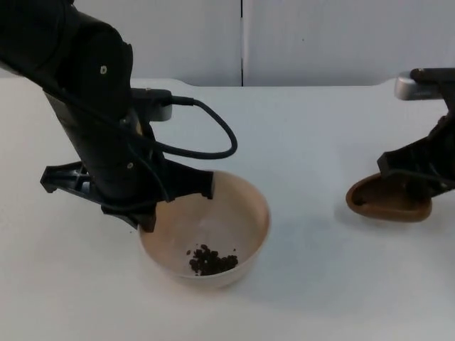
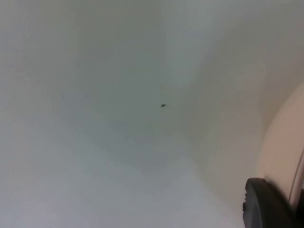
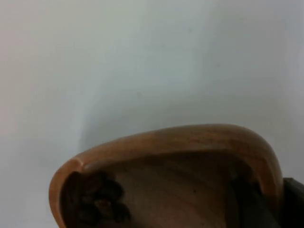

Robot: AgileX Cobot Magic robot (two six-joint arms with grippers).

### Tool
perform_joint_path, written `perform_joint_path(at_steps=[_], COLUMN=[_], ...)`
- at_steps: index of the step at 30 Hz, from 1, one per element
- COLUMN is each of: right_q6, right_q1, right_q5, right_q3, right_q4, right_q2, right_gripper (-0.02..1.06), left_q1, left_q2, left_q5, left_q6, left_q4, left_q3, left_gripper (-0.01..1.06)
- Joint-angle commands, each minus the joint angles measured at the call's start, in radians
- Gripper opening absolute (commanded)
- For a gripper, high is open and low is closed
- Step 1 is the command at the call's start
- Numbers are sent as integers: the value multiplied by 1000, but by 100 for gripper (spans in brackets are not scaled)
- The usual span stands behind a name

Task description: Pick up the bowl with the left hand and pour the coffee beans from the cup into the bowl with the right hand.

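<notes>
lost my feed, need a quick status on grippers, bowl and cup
Left gripper shut on bowl rim; coffee beans lie inside. Right gripper shut on wooden cup, tilted, a few beans left in it. Nothing between them.

Smooth matt cream bowl point(image 1: 245, 213), brown wooden cup point(image 3: 190, 156) (visible grain), smooth white table point(image 1: 320, 128).

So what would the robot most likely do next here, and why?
Probably the right gripper opens and leaves the brown wooden cup on the table beside the pale round bowl. A small heap of dark coffee beans already lies in the bowl, whose rim the left gripper holds, and only a few beans sit inside the cup, now off to the side.
</notes>
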Motion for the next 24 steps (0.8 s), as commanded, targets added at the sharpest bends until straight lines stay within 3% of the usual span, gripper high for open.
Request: perform_joint_path(at_steps=[1, 18, 20, 24], right_q6=[-19, -21, -21, -21], right_q1=[-8, -8, -8, -8], right_q5=[-24, -75, -75, -75], right_q3=[7, 7, 7, 7], right_q4=[-6, -3, -3, 1], right_q2=[12, 103, 103, 103], right_gripper=[0, 1, 2, 16], left_q1=[-1, -1, -1, -1], left_q2=[5, 5, 5, 5], left_q5=[10, -11, -13, -17], left_q6=[2, 2, 2, 2], left_q4=[18, 34, 34, 34], left_q3=[0, 0, 0, 0], left_gripper=[0, 1, 3, 30])
